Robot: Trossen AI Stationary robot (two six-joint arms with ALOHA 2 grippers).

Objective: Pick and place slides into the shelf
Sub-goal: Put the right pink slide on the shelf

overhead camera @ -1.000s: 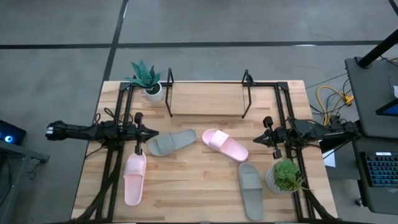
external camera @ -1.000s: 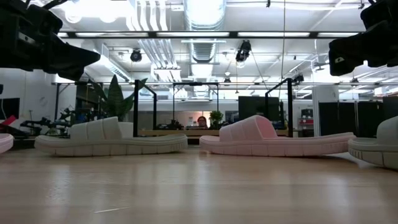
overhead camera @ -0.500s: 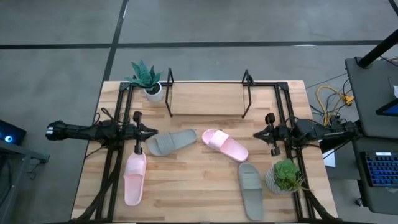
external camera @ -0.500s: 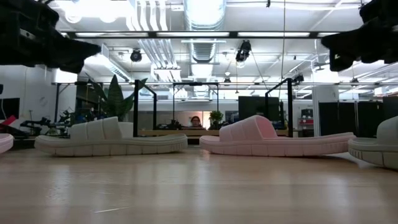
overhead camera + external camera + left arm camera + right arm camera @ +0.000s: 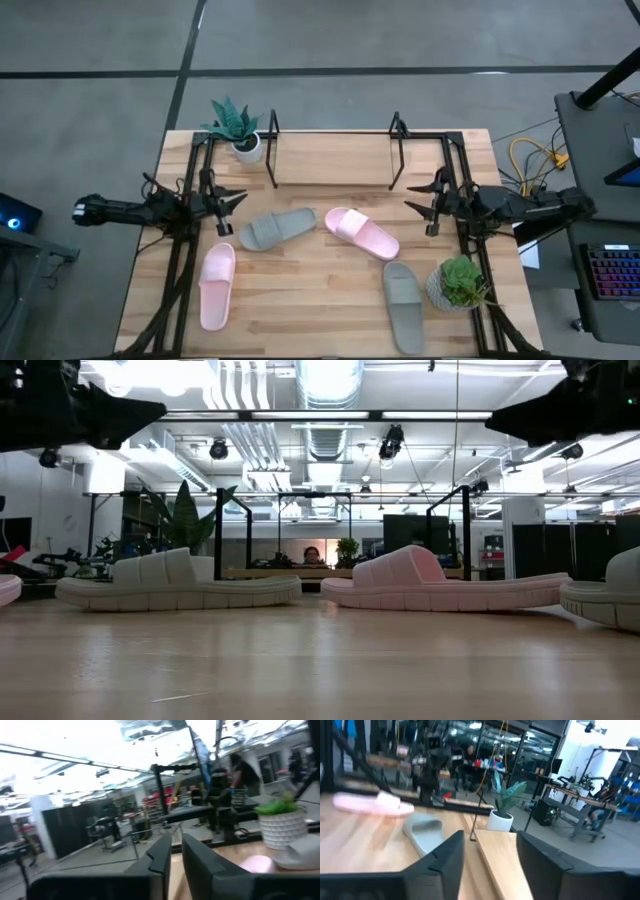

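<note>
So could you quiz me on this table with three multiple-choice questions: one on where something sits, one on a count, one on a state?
1. Where is the shelf?
A. at the table's far edge, between the arms
B. under the right arm
C. beside the succulent pot

2. How many slides are pale pink?
A. one
B. two
C. three

3. What is on the shelf board?
A. one grey-green slide
B. both pink slides
C. nothing

Answers: 1 A, the high view shows it at the far edge; 2 B, one pink slide lies on the left and another pink slide near the middle; 3 C, the board is bare.
</note>
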